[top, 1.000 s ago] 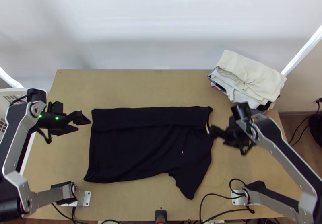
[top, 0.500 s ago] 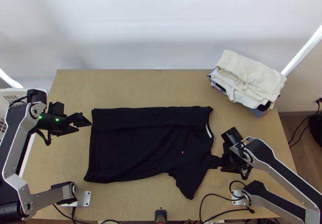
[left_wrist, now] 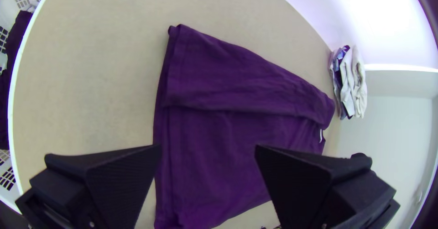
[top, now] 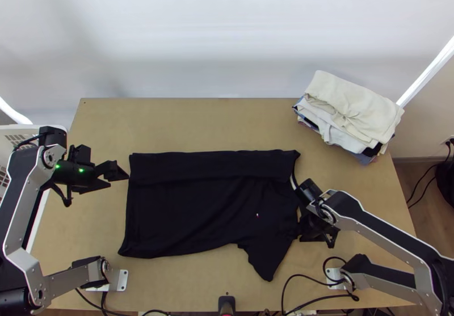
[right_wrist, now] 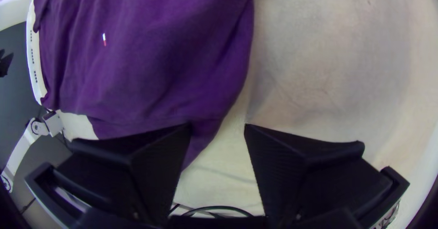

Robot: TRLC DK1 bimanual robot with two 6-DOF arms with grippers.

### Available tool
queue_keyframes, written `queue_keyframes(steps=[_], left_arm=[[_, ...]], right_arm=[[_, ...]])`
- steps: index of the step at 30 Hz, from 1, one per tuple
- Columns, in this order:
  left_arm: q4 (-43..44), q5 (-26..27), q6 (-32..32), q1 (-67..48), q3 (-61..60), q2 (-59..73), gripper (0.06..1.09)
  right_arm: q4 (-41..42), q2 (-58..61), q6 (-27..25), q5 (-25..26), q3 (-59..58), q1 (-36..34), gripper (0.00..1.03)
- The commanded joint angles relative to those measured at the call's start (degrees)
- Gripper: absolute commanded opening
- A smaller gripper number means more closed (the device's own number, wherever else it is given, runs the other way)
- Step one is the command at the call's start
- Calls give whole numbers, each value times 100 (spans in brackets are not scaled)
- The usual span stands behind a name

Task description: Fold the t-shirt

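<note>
Jaws stand apart on both my arms: the left gripper (top: 118, 178) hangs just beside the T-shirt's (top: 193, 214) hem end, and the right gripper (top: 311, 227) is at its shoulder side, near the sleeve (top: 267, 260). From the right wrist I see the cloth's edge running between the two fingers, one finger (right_wrist: 157, 165) over the sleeve, the other over bare table; whether either touches, I can't tell. I have the dark shirt lying flat across the middle of the table (top: 227, 126), its far side folded over in a long band (top: 210, 165), the sleeve sticking out at the near right corner. Beyond, a stack of folded clothes (top: 352, 112), cream piece uppermost, sits at the far right corner, and a white basket (top: 17, 131) stands off the left edge.
</note>
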Motion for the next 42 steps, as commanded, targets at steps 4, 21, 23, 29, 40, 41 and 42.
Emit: queue_keyframes(steps=[4,21,23,29,40,41,42], left_arm=[[-778,-231,833,-31,-204,-127,104],[-1727,-2252,2688,-1868,-2128,-1164,104],[-1780,-2296,2688,-2246,-2304,-1340,104],[-1665,-2314,2591,-2676,-2348,-1269,104],[-1692,-2375,2468,-3204,-2251,-487,103],[-1692,-2402,2459,-3256,-2234,-399,103],[-1674,-2411,2459,-3318,-2208,-303,103]], right_arm=[[130,-82,-276,45,-89,42,3],[130,-258,-426,80,-28,-72,3],[121,-267,-426,80,-37,-72,3],[130,-328,-417,80,-54,-72,3],[130,-337,-426,71,-2,-72,3],[130,-337,-426,71,-2,-81,3],[130,-337,-426,71,-2,-72,3]])
